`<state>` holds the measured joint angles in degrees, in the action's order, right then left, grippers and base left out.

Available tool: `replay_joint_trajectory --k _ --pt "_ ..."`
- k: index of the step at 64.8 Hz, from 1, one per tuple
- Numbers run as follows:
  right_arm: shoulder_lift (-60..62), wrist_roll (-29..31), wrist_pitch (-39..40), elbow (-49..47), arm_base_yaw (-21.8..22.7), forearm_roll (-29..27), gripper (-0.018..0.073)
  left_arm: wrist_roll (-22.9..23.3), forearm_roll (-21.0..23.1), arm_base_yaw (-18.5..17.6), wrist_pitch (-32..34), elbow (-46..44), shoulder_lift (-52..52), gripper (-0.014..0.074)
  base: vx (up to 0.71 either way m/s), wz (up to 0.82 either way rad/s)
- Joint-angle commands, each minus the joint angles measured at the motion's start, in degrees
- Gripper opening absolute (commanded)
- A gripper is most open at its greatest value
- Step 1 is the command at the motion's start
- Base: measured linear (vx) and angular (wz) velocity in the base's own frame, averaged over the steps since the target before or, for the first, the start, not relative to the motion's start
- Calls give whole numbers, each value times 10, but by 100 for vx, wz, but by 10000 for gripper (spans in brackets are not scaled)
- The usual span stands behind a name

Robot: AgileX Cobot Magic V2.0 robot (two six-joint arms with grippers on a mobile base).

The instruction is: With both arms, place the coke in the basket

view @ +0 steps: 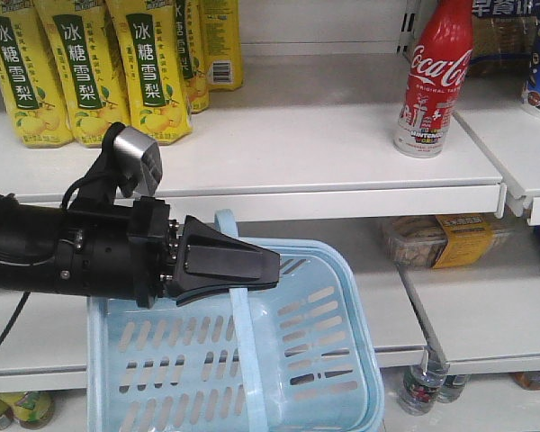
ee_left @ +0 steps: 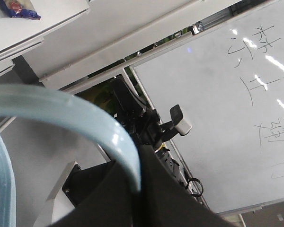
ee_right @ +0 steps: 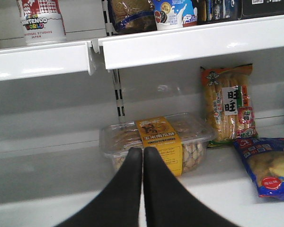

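The coke (view: pixel 432 81) stands upright on the upper white shelf at the right; its lower end (ee_right: pixel 41 21) shows at the top left of the right wrist view. The pale blue basket (view: pixel 364 342) hangs below the shelf at lower centre. My left gripper (view: pixel 268 265) is shut on the basket's handle (view: pixel 243 342), and that handle (ee_left: pixel 85 113) arcs into the jaws (ee_left: pixel 139 189) in the left wrist view. My right gripper (ee_right: pixel 143 151) is shut with nothing in it, low in front of the middle shelf and well below the coke.
Yellow pear-drink cartons (view: pixel 90 72) fill the upper shelf's left. On the middle shelf lie a clear snack box with a yellow band (ee_right: pixel 156 137), a rice-cracker bag (ee_right: pixel 228 104) and a blue snack bag (ee_right: pixel 267 165). Bottles (view: pixel 423 387) stand below. A whiteboard (ee_left: pixel 227 118) is behind.
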<state>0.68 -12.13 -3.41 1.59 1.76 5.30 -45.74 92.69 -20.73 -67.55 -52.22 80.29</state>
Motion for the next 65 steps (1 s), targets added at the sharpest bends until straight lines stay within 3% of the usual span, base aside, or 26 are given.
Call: replay_joint_trajectory --k 1,36,46,58,65 --pt "9 3 41 9 2 3 -4 -4 54 -3 -37 -15 -20 -8 0 0" --pt "9 -1 46 9 2 -4 -4 -4 54 -3 -37 -15 -20 -8 0 0" --pt "9 -75 101 9 2 -110 -4 -4 54 -3 -37 -15 -20 -8 0 0" --pt "9 -121 200 7 2 -230 -4 -4 54 -3 -37 -15 -20 -7 0 0" --pt "9 -149 223 -9 -3 -247 -4 -4 54 -3 -37 -15 -20 -7 0 0"
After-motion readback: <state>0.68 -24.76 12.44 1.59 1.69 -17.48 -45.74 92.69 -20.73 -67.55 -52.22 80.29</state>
